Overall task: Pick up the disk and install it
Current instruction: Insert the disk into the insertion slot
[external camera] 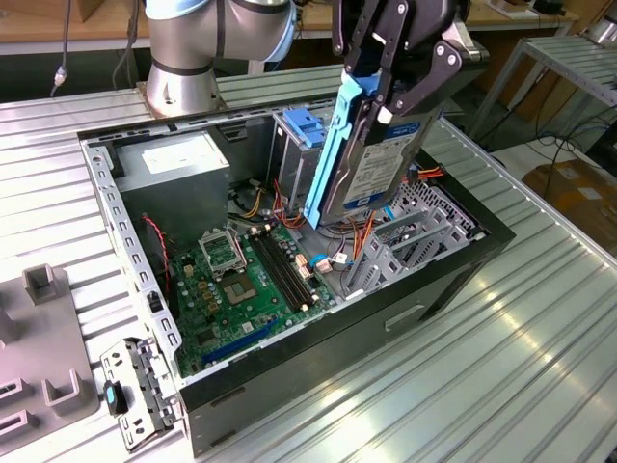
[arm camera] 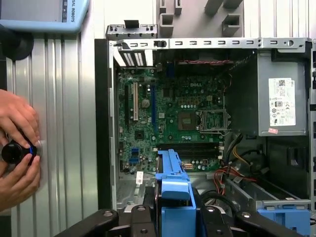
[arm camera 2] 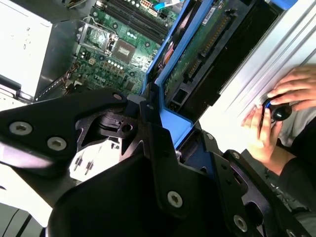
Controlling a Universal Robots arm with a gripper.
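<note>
The disk [external camera: 384, 162], a silver-grey drive with a white label and blue side rails, hangs edge-down and tilted above the open computer case [external camera: 123, 246]. It sits over the motherboard's edge, beside the drive bay [external camera: 424, 227]. My gripper [external camera: 390, 96] is shut on the disk from above, with black fingers on both faces. In the second wrist view the disk's [arm camera 2: 202, 44] green circuit side runs away from the gripper [arm camera 2: 148, 131]. In the first wrist view its blue rail [arm camera: 173, 182] stands out from the gripper [arm camera: 173, 219] over the case.
Inside the case lie the green motherboard [external camera: 241, 280], a grey power-supply box [external camera: 178, 169], a metal cage with a blue top [external camera: 299, 135] and loose cables. A person's hands [arm camera: 17, 148] hold a black knob beside the case. Grey fixtures [external camera: 43, 338] stand at the exterior view's left.
</note>
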